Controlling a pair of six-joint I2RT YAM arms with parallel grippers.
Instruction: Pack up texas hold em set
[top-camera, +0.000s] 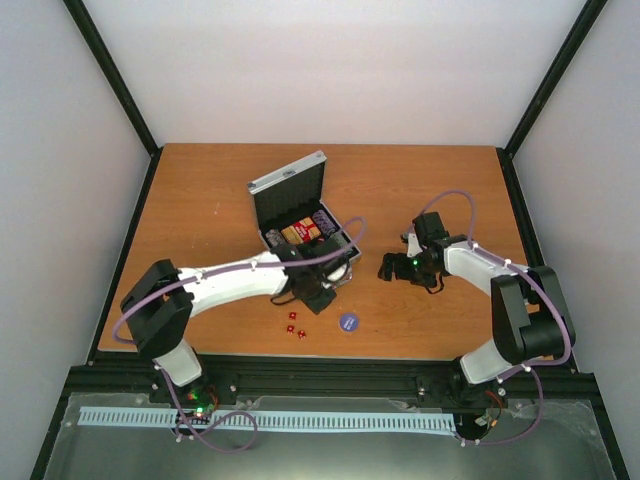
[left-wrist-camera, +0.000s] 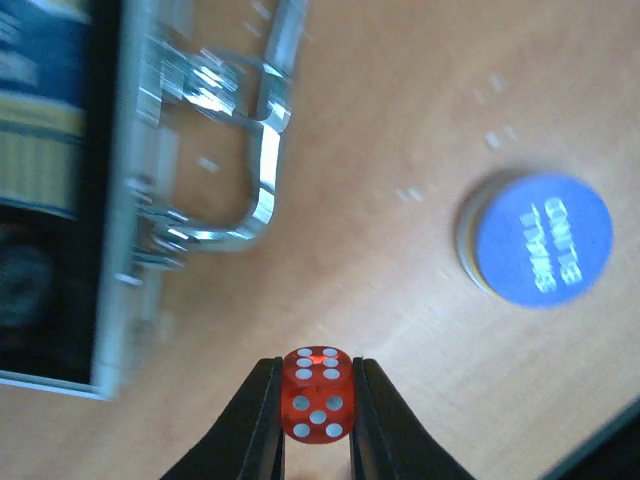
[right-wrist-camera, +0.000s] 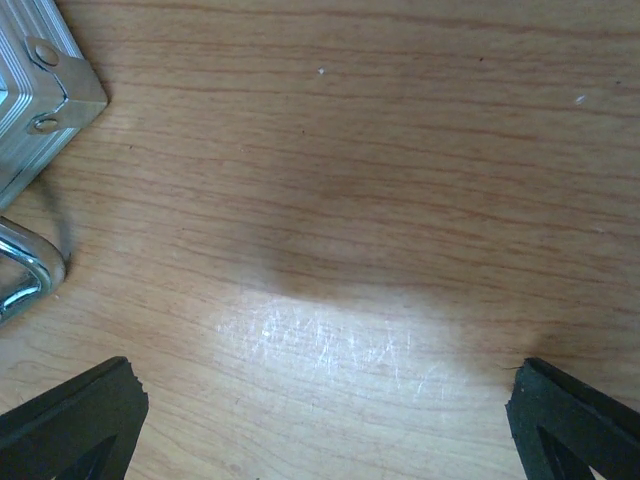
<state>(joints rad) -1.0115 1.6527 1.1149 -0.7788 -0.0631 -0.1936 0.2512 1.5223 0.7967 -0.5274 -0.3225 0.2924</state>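
One small red die (left-wrist-camera: 317, 395) is clamped between the two black fingers of my left gripper (top-camera: 318, 296), at the bottom centre of the left wrist view, with its white pips facing the camera. Whether it is already off the table (top-camera: 200, 200), I cannot tell. My right gripper (right-wrist-camera: 325, 410) is spread wide and holds nothing. It hovers over bare wood just beside a corner of the case (top-camera: 290, 182).

I judge that the step in hand is packing the dice. A few more dice (top-camera: 294, 324) lie in the lower centre of the top view, near the blue disc (left-wrist-camera: 543, 240). The next move, I think, calls for carrying the die over the open case, toward the upper part of the top view. It should be released low inside, because such a hard little cube with rounded corners rolls easily.

The case has ribbed silver metal walls, a black lining and a shiny curved handle (left-wrist-camera: 262, 170). The disc is flat, round and matte, with the words SMALL BLIND.
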